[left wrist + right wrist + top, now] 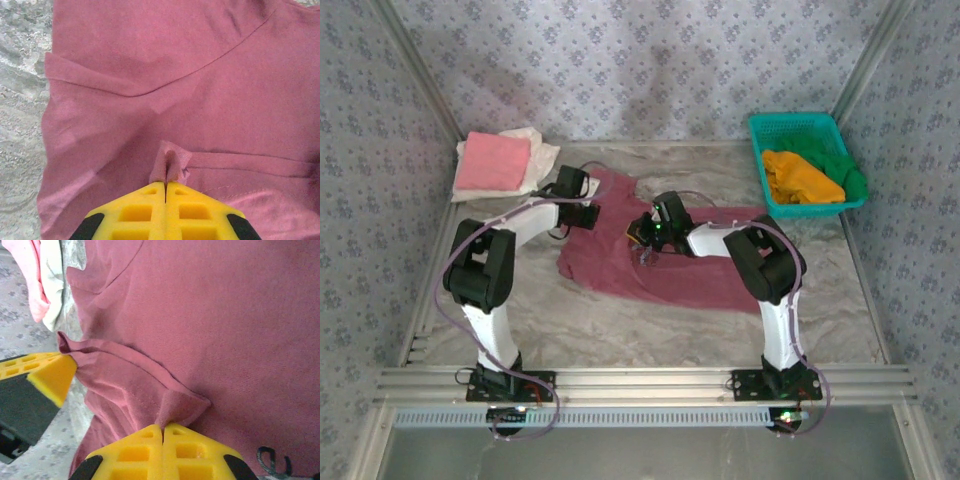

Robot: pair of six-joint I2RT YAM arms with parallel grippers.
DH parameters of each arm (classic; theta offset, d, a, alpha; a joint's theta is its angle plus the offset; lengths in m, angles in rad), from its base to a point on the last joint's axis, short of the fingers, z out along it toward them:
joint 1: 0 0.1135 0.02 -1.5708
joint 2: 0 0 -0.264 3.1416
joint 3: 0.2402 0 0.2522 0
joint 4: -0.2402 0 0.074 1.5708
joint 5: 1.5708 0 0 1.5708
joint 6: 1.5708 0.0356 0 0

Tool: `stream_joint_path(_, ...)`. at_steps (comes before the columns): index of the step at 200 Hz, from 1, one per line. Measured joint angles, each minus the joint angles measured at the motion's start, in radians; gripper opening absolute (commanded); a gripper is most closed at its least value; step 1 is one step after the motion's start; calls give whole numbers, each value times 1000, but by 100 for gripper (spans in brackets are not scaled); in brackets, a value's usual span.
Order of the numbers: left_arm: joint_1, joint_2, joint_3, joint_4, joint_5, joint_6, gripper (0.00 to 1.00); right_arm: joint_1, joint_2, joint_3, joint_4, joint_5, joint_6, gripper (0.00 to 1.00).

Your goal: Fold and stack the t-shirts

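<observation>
Here the maroon t-shirt [660, 270] lies spread but wrinkled in the middle of the table [620, 335], with a stitched hem and soft folds near its edge. The left gripper [165, 186] is pressed together on a small pinch of its cloth. The right gripper [163, 427] pinches another raised fold of it. The pink t-shirt [492, 163] rests folded on the cream t-shirt [538, 150] at the far left corner.

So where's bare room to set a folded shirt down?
Bare: the near strip between the maroon t-shirt and front rail; the back middle between pink-and-cream stack and teal basket. Crowded: centre, where left gripper and right gripper pinch the shirt.
</observation>
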Motion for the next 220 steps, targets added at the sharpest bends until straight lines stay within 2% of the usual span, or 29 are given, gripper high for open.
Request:
stream_joint_path(63,0,-46,-6,2,0,-8,1,0,-76,105,-127,97,-229,0)
stream_joint_path(68,0,-46,-6,1,0,-8,10,0,-77,108,-130,103,-238,1)
stream_joint_path(82,0,-46,-2,0,-1,-8,39,-2,-76,113,-142,112,-254,16)
stream_joint_path(93,0,-42,9,-4,-2,-6,51,-2,-76,113,-159,117,-255,24)
stream_joint_path(111,0,-38,26,-2,-8,-18,83,-4,-76,113,-182,128,-264,37)
stream_joint_path(122,0,-47,24,0,-27,-29,94,-4,-76,113,-200,146,-270,42)
stream_joint_path(140,2,-109,-11,2,-63,-54,94,-6,-90,105,-243,183,-281,47)
stream_joint_path(152,8,-180,-49,-5,-77,-73,90,-7,-122,79,-272,201,-295,48)
stream_joint_path(173,32,-336,-123,-18,-85,-117,82,-17,-270,-43,-314,238,-325,49)
stream_joint_path(204,80,-529,-311,-29,-35,-177,79,-80,-565,-269,-366,247,-364,30)
stream_joint_path(216,92,-579,-404,-37,0,-202,73,-129,-665,-348,-399,245,-381,6)
stream_joint_path(220,93,-594,-437,-41,12,-210,71,-143,-689,-367,-414,245,-392,0)
